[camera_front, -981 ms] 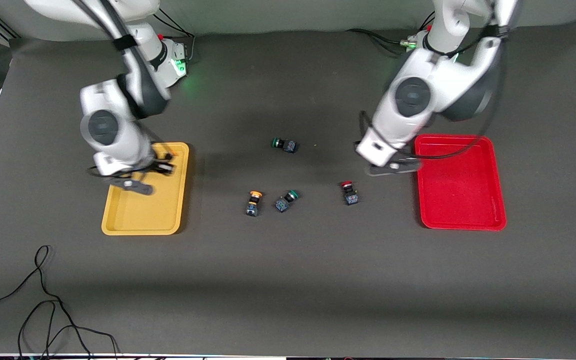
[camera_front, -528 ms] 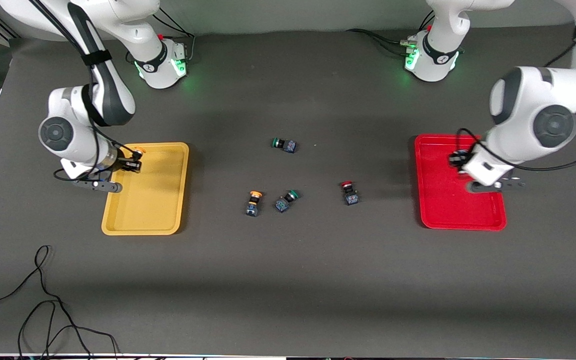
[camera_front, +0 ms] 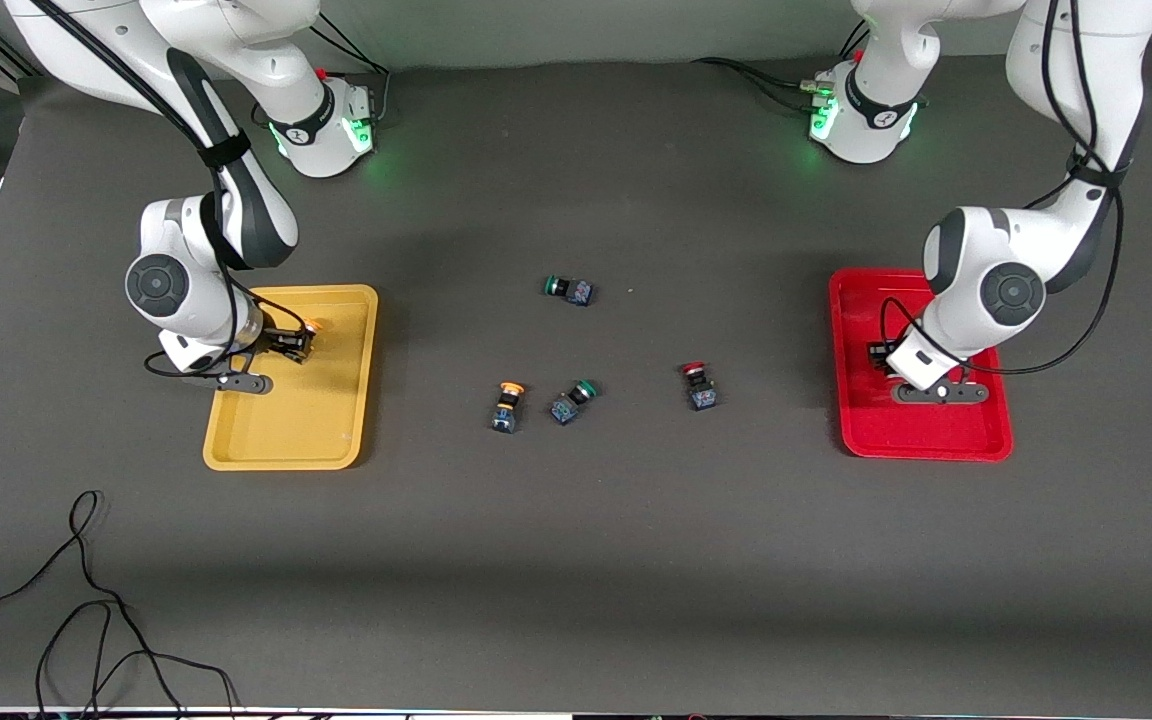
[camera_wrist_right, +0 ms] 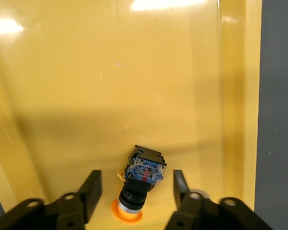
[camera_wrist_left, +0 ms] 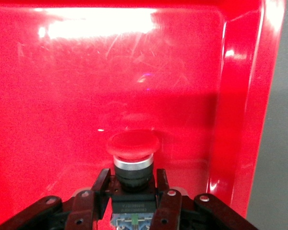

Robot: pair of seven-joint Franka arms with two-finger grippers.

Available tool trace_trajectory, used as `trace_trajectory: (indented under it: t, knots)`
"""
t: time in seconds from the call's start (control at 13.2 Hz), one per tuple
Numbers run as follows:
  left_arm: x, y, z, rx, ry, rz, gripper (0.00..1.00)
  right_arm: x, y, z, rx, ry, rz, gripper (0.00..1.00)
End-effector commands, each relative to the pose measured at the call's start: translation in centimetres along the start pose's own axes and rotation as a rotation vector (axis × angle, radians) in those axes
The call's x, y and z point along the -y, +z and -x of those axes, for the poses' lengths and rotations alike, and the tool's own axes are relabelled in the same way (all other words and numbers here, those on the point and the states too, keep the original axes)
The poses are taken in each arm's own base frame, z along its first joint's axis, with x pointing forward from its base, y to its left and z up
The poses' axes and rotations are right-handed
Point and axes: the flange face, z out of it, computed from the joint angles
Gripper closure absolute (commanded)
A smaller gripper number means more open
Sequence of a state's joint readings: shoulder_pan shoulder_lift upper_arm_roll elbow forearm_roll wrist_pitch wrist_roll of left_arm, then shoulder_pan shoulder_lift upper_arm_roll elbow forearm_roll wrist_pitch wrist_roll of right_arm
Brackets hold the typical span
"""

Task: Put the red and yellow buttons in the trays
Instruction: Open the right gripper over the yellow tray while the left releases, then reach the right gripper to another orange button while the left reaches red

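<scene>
Over the yellow tray [camera_front: 336, 400], at the right arm's end of the table, we see the right gripper [camera_front: 288, 343] with its fingers [camera_wrist_right: 92, 188] spread wide. A yellow button [camera_wrist_right: 141, 179] lies on the tray floor between them, and neither finger touches it; there is a clear gap on both sides. It rests tilted, its orange cap toward the wrist camera and its dark body pointing away.

Over the red tray [camera_front: 976, 435], at the left arm's end, the left gripper [camera_front: 881, 358] is clamped on a red button [camera_wrist_left: 133, 160]. Its fingers [camera_wrist_left: 100, 184] press against the dark body from both sides, just under the silver collar, and the round red cap sticks out ahead of the fingertips above the tray floor. We cannot tell whether the button touches the floor.

Four more buttons lie on the dark mat between the two trays. A second yellow button [camera_front: 506, 406] and a green button [camera_front: 572, 401] lie near each other, the yellow one toward the right arm's end. A second red button [camera_front: 699, 385] lies well apart from them, toward the red tray. Another green button [camera_front: 569, 289] lies farther from the front camera than the rest
</scene>
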State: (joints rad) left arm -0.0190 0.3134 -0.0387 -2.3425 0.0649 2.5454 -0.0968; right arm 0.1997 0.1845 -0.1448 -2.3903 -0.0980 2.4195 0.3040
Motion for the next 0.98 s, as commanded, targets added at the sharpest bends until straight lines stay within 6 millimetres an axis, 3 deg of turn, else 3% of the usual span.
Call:
trace_trajectory:
  t: [0.0,0.08,0.23,0.38,0.53,0.75,0.91]
  knots:
    - [0.0,-1.8,-0.4,-0.021,0.013,-0.009,0.0,0.8,-2.4,-0.5,-0.026,0.003,-0.044,0.0]
    - [0.1,-2.4,-0.5,-0.03,0.012,-0.01,0.0,1.8,-3.8,-1.2,-0.032,0.009,-0.07,0.0]
    - [0.3,-4.9,-0.8,-0.011,0.012,-0.018,0.0,6.6,-8.0,-2.4,-0.035,-0.022,-0.119,0.0]
    - [0.4,-9.7,-1.6,0.025,-0.01,-0.029,0.0,11.0,-11.8,-3.7,-0.037,-0.026,-0.151,0.0]
    - [-1.5,-13.8,-2.3,0.025,-0.06,-0.026,0.0,15.1,-13.9,-5.5,-0.064,0.012,-0.185,0.0]
    - [-9.9,-15.4,-2.3,-0.021,-0.164,-0.024,0.0,23.6,-14.5,-5.5,-0.052,0.049,-0.249,0.0]
    - [-16.4,-15.6,-1.7,-0.037,-0.201,-0.005,0.0,27.7,-13.1,-5.8,-0.023,0.091,-0.276,0.0]
